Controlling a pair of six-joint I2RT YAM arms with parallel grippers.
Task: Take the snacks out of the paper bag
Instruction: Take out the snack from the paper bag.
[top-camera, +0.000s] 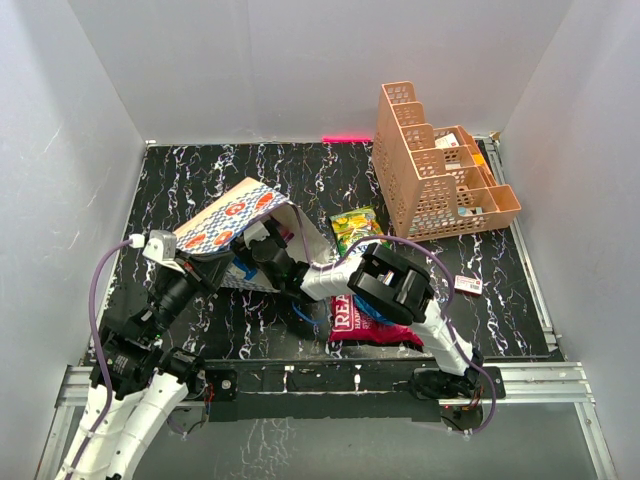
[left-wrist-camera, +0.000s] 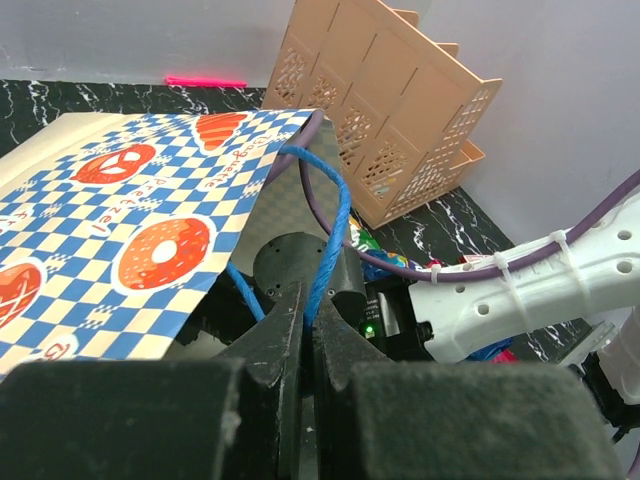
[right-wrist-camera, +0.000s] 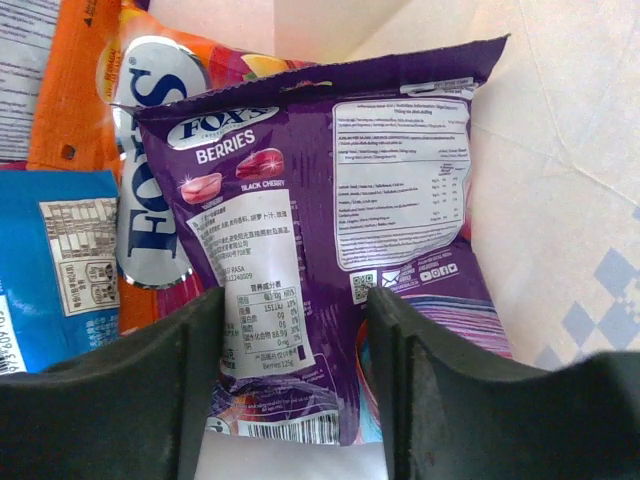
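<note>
The paper bag (top-camera: 232, 222), blue-and-white checkered, lies tilted on its side at the left of the black table. My left gripper (left-wrist-camera: 308, 300) is shut on the bag's blue cord handle (left-wrist-camera: 326, 225) and holds the mouth up. My right gripper (right-wrist-camera: 295, 340) is open inside the bag, its fingers on either side of the lower end of a purple snack packet (right-wrist-camera: 330, 190). An orange packet (right-wrist-camera: 150, 140) and a blue packet (right-wrist-camera: 55, 270) lie beside the purple one in the bag. The large red bag marked "REAL" (top-camera: 368, 325) and a yellow-green packet (top-camera: 357, 228) lie on the table outside the bag.
An orange lattice rack (top-camera: 430, 165) with small boxes stands at the back right. A small red-and-white card (top-camera: 468, 284) lies right of my right arm (top-camera: 400, 285). Grey walls close in the table on three sides.
</note>
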